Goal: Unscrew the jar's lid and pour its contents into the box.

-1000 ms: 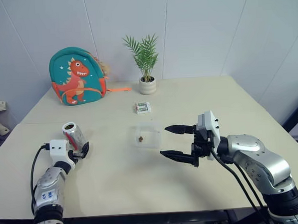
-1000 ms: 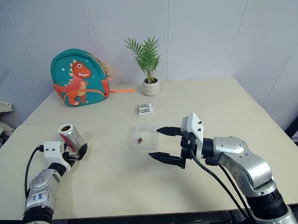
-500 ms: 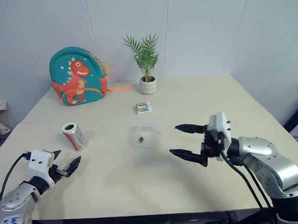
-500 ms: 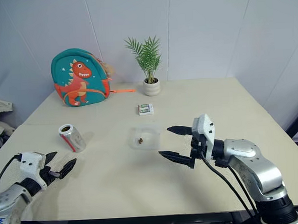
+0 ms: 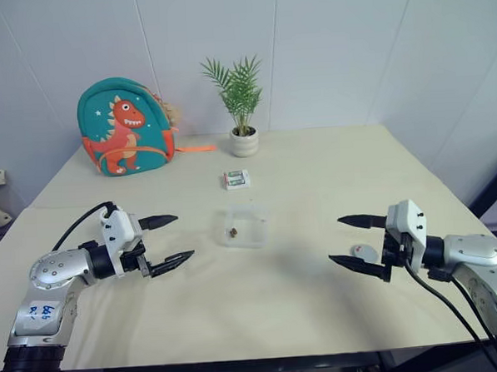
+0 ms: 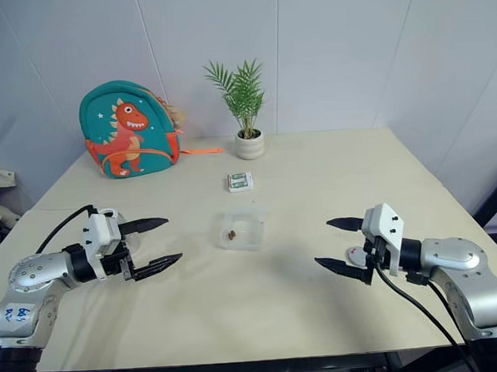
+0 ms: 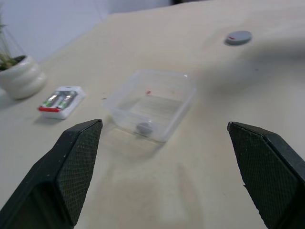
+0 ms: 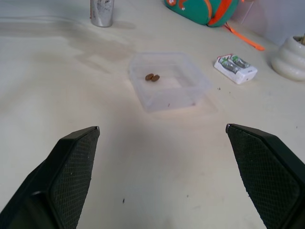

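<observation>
A pale table (image 5: 263,302) against a white wall is seen from the head views, a dinosaur backpack (image 5: 126,126) and a potted plant (image 5: 241,95) set at the back. The box (image 5: 244,226) sits mid-table with the contents (image 5: 233,232) inside; the pour is judged done. The left gripper (image 5: 170,240) and right gripper (image 5: 351,242) are held level, pointed inward, fingers spread and empty.

In the left wrist view, the lid (image 7: 238,37) is seen lying beyond the box, off the jar.

In the right wrist view, the jar (image 8: 102,12) is found upright past the box, a packet (image 8: 235,68) nearby. Nothing further seems called for but parking the arms.
</observation>
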Motion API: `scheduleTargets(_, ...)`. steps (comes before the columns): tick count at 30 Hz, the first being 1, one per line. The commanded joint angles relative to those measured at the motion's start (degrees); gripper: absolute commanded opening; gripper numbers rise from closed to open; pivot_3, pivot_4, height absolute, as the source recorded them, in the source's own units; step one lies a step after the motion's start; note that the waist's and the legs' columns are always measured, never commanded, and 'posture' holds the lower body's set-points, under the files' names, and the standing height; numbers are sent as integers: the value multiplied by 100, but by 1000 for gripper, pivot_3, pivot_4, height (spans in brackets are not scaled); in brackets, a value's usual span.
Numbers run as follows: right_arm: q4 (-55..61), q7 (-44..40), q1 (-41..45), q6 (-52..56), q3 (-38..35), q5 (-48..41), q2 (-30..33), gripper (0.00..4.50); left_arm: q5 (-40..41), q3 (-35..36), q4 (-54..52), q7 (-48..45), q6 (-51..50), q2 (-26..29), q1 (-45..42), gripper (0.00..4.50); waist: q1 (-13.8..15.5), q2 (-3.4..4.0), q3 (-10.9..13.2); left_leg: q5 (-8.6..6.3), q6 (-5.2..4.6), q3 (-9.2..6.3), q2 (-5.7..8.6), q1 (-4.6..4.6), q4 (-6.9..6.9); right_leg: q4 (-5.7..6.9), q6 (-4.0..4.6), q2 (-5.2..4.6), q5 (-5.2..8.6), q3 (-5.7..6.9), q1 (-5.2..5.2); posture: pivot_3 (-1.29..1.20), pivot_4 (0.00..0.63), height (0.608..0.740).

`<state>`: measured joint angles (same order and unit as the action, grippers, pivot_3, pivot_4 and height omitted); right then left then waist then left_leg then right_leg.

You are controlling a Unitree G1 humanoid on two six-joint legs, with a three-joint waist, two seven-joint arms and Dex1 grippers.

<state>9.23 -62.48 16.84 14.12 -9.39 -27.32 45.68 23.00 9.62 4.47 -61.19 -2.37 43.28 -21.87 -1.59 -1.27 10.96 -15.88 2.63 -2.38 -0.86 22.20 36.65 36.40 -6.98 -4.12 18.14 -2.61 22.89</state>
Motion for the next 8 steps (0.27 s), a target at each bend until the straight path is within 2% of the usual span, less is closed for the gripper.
scheduleTargets(1, 342, -69, -87, 11, -300, -186, 184, 4500, -44, 14, 91, -188, 213, 72, -78, 4487, -12, 1, 1, 0, 0, 1, 0, -1, -1, -1, 0, 0, 0, -1, 0, 0, 150, 740)
scheduleTargets(5, 467, -46, -254, 83, -414, -245, 249, 4500, -104, 45, 26, -72, 241, 25, 82, 4487, 10, 1, 1, 0, 0, -2, -1, -2, -1, 1, -1, 0, 0, -1, 0, 0, 150, 740)
scheduleTargets(8, 336, 0, -72, 62, -321, -140, 215, 4500, -76, 111, -118, 25, 201, 33, 215, 4487, 0, 1, 1, 1, 0, 0, 1, -3, 0, 2, -4, -2, -2, -5, 0, 0, 150, 740)
